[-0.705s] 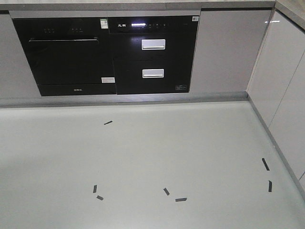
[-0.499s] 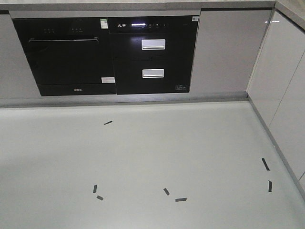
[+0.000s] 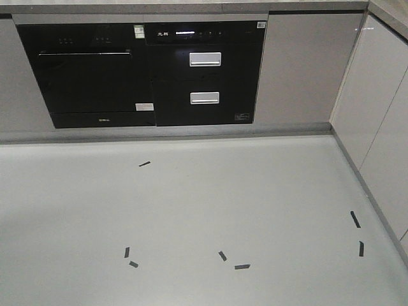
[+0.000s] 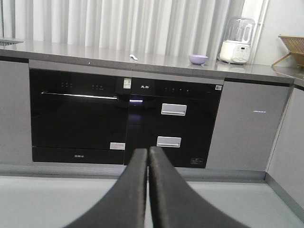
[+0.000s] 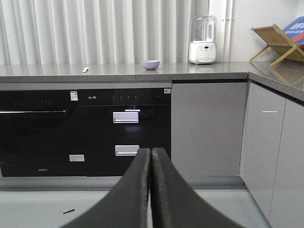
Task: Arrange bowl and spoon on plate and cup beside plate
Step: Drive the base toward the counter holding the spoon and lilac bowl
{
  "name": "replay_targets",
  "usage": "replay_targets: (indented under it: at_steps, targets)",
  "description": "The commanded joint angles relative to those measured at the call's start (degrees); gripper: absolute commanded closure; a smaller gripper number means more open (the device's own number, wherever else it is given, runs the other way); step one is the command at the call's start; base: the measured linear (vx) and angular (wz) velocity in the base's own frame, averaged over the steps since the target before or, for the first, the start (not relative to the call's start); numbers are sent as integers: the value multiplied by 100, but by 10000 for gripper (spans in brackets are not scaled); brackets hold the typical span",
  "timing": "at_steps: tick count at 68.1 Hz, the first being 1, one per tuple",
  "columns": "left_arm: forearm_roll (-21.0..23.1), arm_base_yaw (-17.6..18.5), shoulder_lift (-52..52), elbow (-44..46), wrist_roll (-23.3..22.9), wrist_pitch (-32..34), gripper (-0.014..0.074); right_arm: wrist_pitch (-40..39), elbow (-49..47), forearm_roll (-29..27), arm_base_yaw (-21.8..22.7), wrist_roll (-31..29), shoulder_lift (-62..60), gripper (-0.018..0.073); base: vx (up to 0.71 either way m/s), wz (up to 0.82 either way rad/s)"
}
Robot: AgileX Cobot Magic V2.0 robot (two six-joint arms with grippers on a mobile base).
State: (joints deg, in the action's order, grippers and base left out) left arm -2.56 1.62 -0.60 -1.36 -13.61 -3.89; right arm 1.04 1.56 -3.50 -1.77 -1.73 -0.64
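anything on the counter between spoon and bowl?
Nothing: bare counter between spoon and bowl, seen in both wrist views.

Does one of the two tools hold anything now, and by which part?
Nothing is held. The left tool and right tool are both shut and empty; the bowl and spoon lie on the counter.

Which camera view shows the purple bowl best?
The right wrist view: the bowl sits clear on the counter, near the centre. The left wrist view shows the bowl off to the right. The front view misses it.
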Motion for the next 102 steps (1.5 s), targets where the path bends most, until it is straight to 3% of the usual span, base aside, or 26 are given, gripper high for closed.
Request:
replay_targets:
  at_steps: [1, 102]
  targets:
    - [42, 28, -83, 106, -47, 433, 603, -419, 57, 2, 38, -41, -40, 570, 0, 0]
    - [42, 47, -83, 106, -47, 428, 603, -405, 57, 2, 38, -41, -40, 570, 10, 0]
